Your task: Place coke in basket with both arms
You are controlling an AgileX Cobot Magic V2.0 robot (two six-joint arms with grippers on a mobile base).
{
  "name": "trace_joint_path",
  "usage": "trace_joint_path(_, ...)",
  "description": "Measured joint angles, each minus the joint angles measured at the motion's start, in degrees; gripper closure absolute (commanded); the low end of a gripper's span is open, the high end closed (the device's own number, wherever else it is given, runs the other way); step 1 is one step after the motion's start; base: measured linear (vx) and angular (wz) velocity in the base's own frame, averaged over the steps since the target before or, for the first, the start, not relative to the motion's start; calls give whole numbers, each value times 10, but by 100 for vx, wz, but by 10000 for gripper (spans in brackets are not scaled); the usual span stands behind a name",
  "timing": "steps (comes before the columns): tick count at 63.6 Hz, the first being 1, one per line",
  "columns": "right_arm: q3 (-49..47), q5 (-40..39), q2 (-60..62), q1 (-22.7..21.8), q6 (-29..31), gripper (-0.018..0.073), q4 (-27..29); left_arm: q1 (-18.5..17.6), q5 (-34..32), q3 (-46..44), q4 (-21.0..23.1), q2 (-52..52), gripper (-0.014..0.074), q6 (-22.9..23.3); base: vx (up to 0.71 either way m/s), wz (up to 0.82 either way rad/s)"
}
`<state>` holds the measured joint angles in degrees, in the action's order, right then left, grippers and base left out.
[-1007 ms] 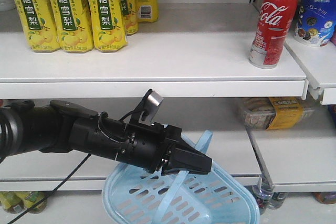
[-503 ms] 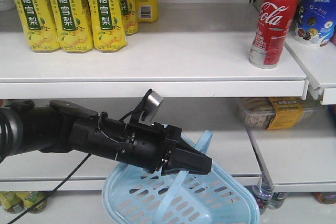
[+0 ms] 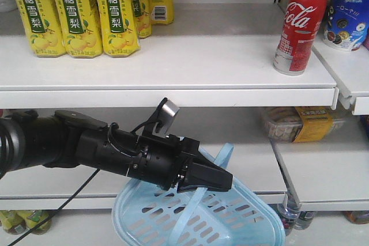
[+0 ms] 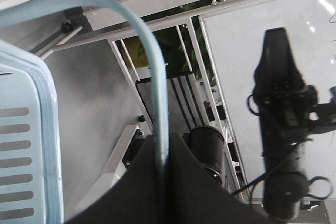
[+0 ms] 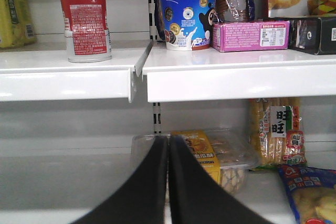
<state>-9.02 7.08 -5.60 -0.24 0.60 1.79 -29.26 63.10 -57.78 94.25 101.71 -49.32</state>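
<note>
Only the right end effector moves between frames, upward: left end effector (image 3: pixel 228 181) stays clamped on the handle (image 4: pixel 152 66) of the basket (image 3: pixel 253 223), near centre; right end effector (image 5: pixel 168 148) is pressed together, empty; coke (image 3: pixel 298 21) stands far right on the upper desk (image 3: pixel 202 67).

Left claw (image 3: pixel 229 181) grips basket handle (image 4: pixel 156 77); right claw (image 5: pixel 168 140) closed.

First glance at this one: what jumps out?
The left gripper is shut on the handle of the blue basket, low in the front view. The red coke stands on the upper shelf at right, untouched; the right gripper is shut and empty.
</note>
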Motion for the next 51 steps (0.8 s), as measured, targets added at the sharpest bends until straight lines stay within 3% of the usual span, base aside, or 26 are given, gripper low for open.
trace_joint_path(21,-138,20,-175,0,5,569,18,0,0,0,0,0,602,0,0,0)
trace_joint_path(51,-150,21,-221,0,5,548,36,0,0,0,0,0,602,0,0,0)
